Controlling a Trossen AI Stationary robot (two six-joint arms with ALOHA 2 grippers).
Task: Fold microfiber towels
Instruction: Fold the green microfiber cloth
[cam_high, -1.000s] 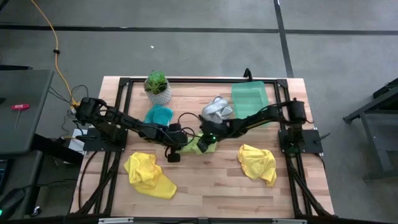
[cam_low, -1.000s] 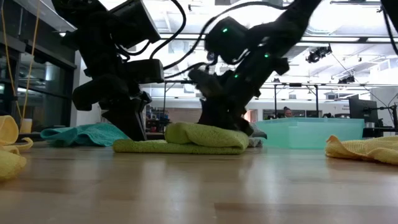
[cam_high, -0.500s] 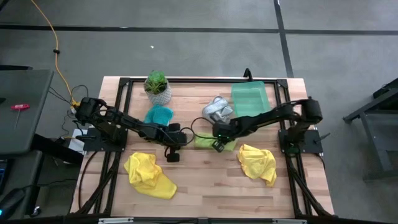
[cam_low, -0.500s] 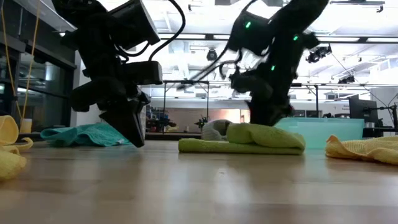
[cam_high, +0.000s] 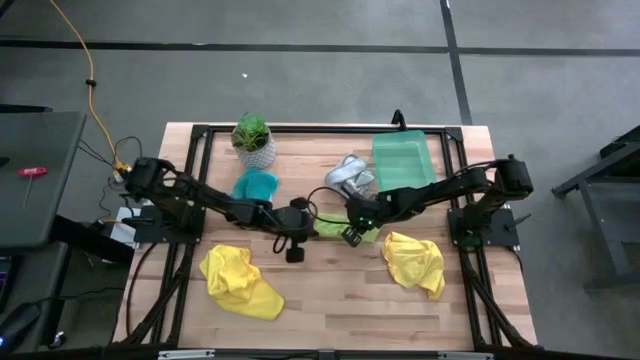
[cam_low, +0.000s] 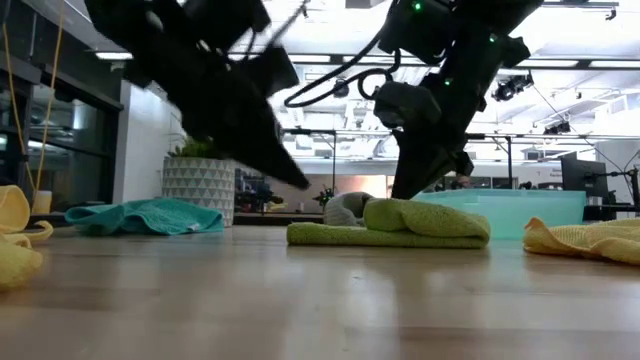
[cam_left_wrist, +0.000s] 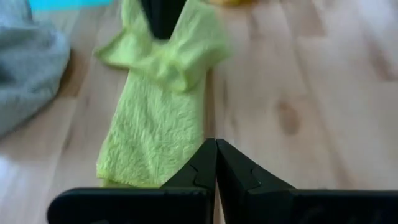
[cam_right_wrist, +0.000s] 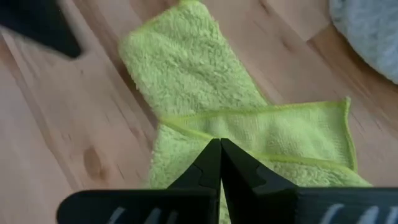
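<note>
The lime green towel (cam_high: 335, 230) lay mid-bench (cam_high: 330, 300), one end doubled over. The right tool (cam_high: 352, 228), fingers together and gripping nothing, was at that fold, having just dragged the towel to the right. The left tool (cam_high: 296, 236), also pinched together and empty, hung just beside the towel's other end, clear of the fold.

A fluffy, matt lime green cloth (cam_right_wrist: 205, 106) is lying on the smooth, faintly glossy wooden table (cam_right_wrist: 74, 143), while the translucent green plastic tray (cam_high: 404, 160) is showing a smooth finish.
</note>
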